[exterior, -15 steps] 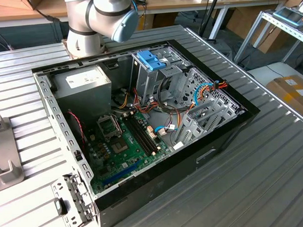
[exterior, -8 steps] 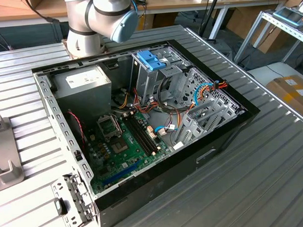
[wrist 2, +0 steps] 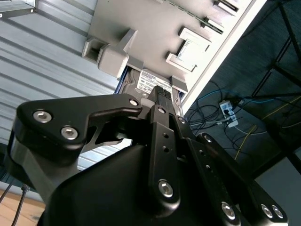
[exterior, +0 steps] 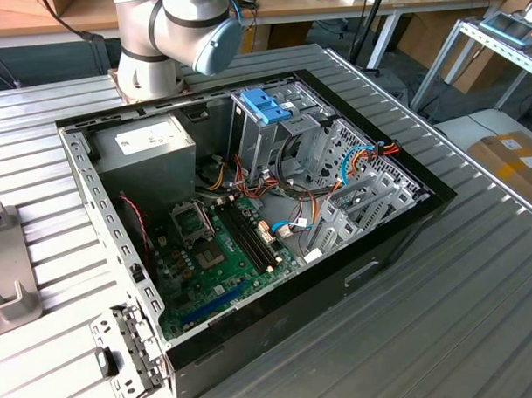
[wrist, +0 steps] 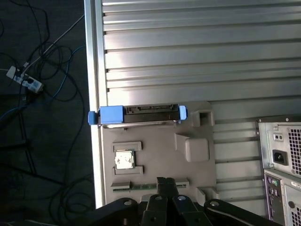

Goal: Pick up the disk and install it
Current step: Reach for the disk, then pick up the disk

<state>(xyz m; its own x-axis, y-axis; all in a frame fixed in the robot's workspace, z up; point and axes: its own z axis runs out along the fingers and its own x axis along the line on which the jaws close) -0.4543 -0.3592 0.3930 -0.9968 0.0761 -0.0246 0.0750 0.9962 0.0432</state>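
**Black fingers (wrist: 162,184) clenched on nothing above the tray (wrist: 155,141), disk (wrist: 138,114) on edge in its slot**

Closest in both wrist views are the fingers (wrist 2: 160,110), pressed tip to tip with nothing between them. They hang over the near part of the tray and are clear of the disk.

In the first wrist view the disk stands on its long edge in a slot at the far end of the tray. Its grey metal edge faces up, and the light blue carrier wraps both ends, with a wide blue tab on the end nearest the surface's edge. In the second wrist view the disk (wrist 2: 150,84) shows its labelled face behind the fingertips, with a strip of blue on either side.

The tray (wrist 2: 141,19) is a flat beige-grey moulded plate with several recesses. One square recess holds a small metal-topped chip (wrist: 124,160), also seen in the second wrist view (wrist 2: 190,49). The tray lies on a ribbed metal surface (wrist: 188,47), right at its edge.

Past that edge is dark floor with loose cables (wrist: 51,61) and a white power strip (wrist: 23,80). On the other side of the tray, the back of a computer case (wrist: 282,155) stands on the same surface.

In the exterior view the case (exterior: 82,179) lies open on the surface (exterior: 444,289), showing a green board (exterior: 224,244), a grey power supply (exterior: 146,146) and a metal drive cage topped by a blue latch (exterior: 267,103). The arm (exterior: 168,36) rises behind the case.
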